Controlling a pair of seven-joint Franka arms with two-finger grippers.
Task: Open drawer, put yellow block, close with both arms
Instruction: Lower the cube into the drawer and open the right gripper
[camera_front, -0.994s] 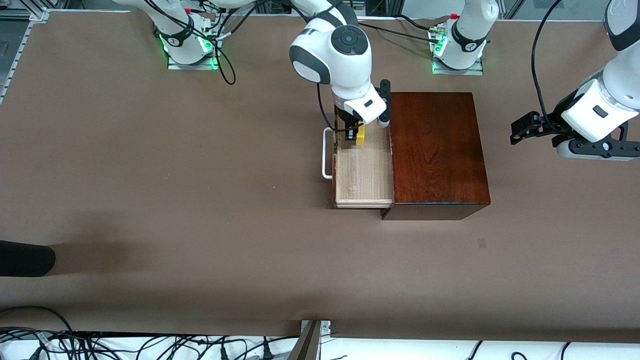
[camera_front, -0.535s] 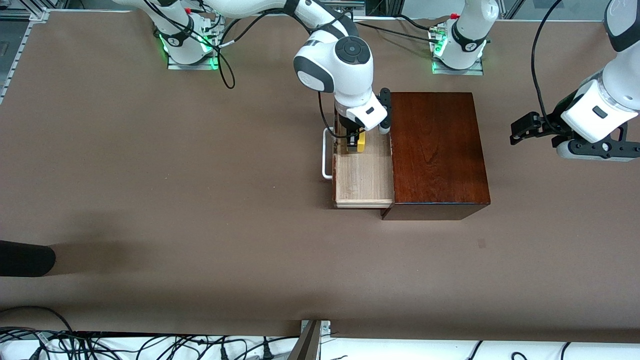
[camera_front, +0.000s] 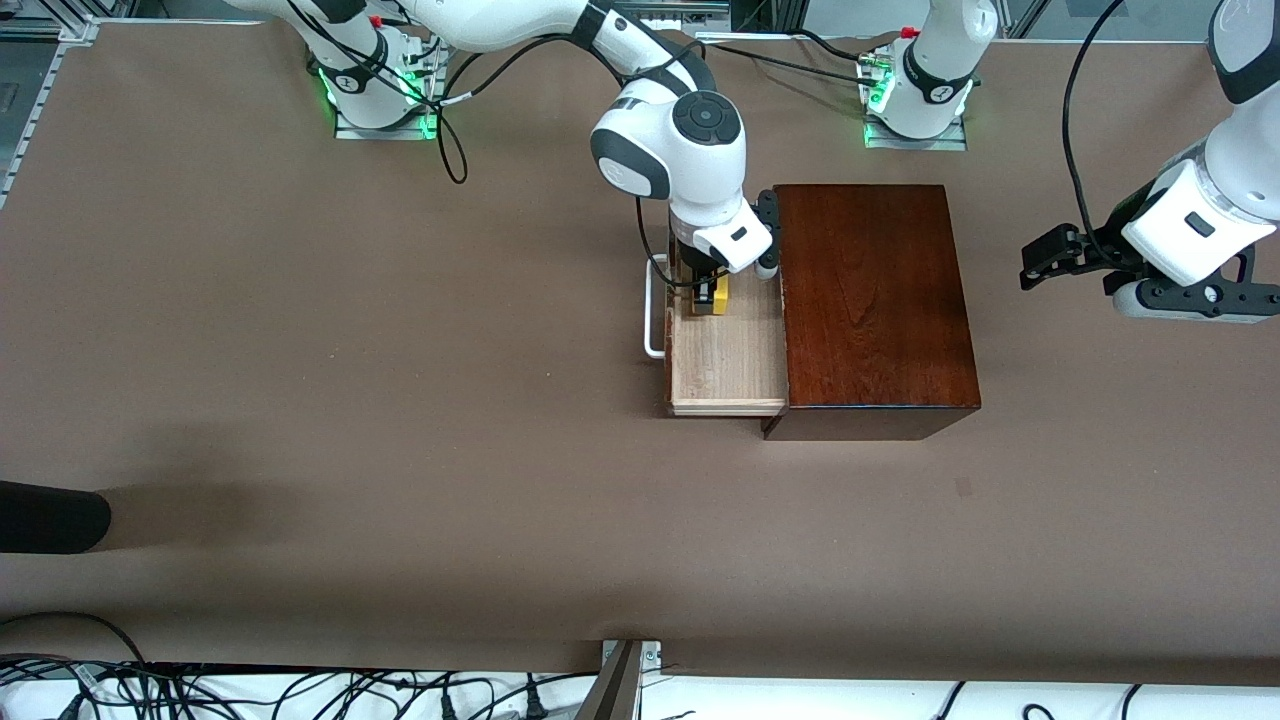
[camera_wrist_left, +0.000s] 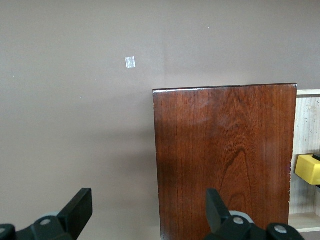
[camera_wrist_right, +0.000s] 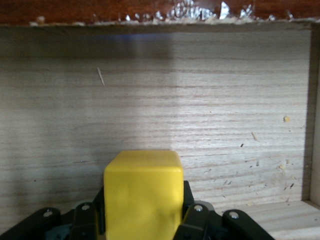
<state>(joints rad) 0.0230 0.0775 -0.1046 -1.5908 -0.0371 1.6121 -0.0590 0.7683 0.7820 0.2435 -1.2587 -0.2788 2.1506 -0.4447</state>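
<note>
Now, right gripper (camera_front: 708, 290): I'm gripping the yellow block (camera_wrist_right: 143, 192) between its fingers, inside the open drawer (camera_front: 728, 355).
Left gripper (camera_wrist_left: 150, 217): I'm waiting, fingers spread wide, above the surface (camera_front: 400, 400) beside the wooden box (camera_front: 875, 300).

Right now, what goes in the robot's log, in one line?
drawer: open | right gripper: holds block over drawer | left gripper: open, waits

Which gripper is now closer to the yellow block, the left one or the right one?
Right. The right gripper is shut on the yellow block, over the open drawer. The left gripper waits open above the table, off the wooden box toward the left arm's end.
</note>
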